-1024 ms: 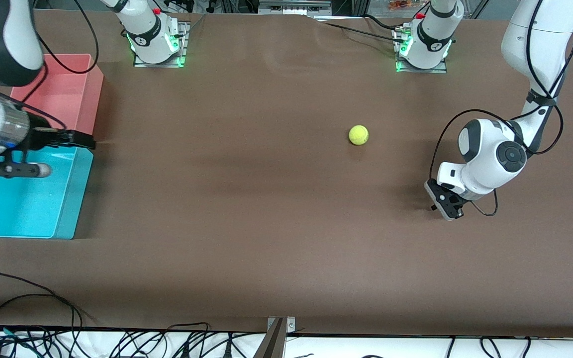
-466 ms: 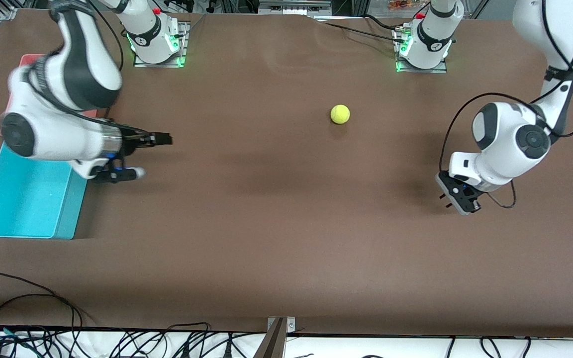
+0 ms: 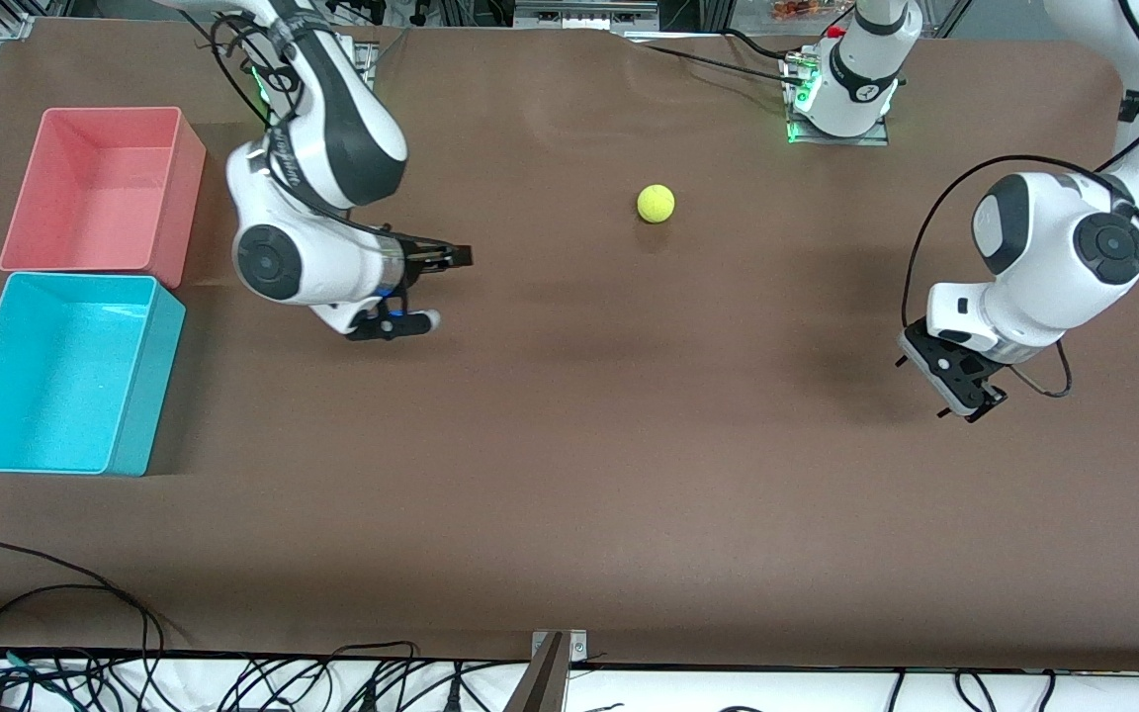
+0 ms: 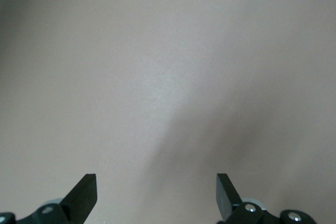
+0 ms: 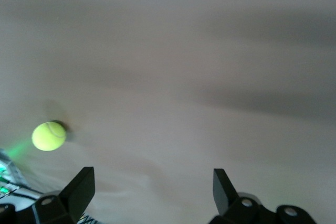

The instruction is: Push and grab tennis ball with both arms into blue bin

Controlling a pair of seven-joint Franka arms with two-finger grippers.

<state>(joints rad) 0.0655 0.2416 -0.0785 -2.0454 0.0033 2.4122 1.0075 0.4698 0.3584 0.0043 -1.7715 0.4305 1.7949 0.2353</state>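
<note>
The tennis ball looks light, fuzzy and free to roll, best pinched across its middle. It sits loose on the counter between both empty, wide-open pincers: right pincer nearer it, left pincer waiting well apart. Blue bin and pink-red bin both sit to one side of the right pincer; nothing blocks.
</note>
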